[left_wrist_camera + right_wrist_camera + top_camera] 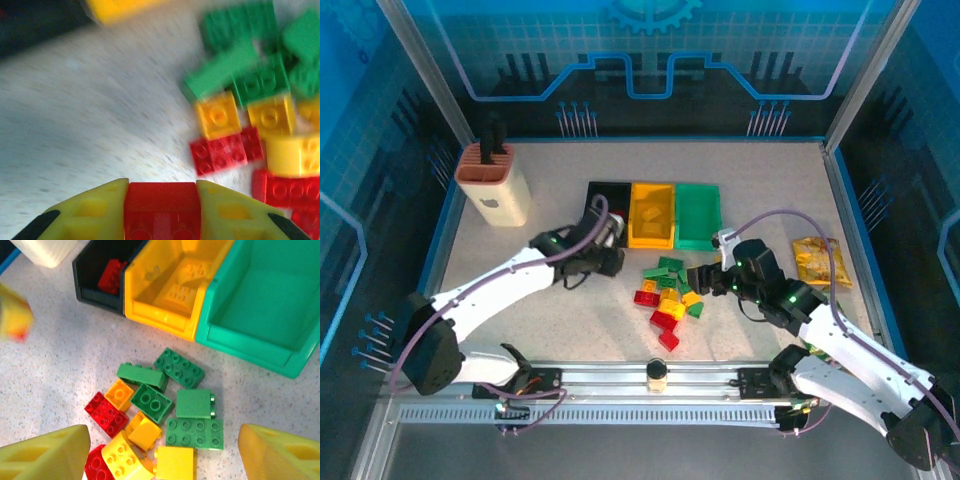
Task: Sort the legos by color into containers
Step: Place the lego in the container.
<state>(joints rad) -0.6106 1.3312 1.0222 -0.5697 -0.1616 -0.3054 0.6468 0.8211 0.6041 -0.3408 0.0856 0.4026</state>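
Note:
My left gripper (162, 200) is shut on a red lego (162, 212), clamped between its yellow fingers above the bare table. In the top view the left gripper (610, 258) hangs left of the lego pile (670, 295), just in front of the black container (608, 203). My right gripper (164, 436) stands open over the pile of green, yellow and red legos (160, 420), with nothing between its fingers. The black container (90, 277) holds a red lego (111, 276). The yellow container (155, 320) holds yellow legos, and the green container (250, 347) stands to its right.
A beige knife block (495, 185) stands at the back left. A yellow snack bag (815, 260) lies to the right of the right arm. The three containers sit side by side behind the pile. Metal rails run along the table's near edge.

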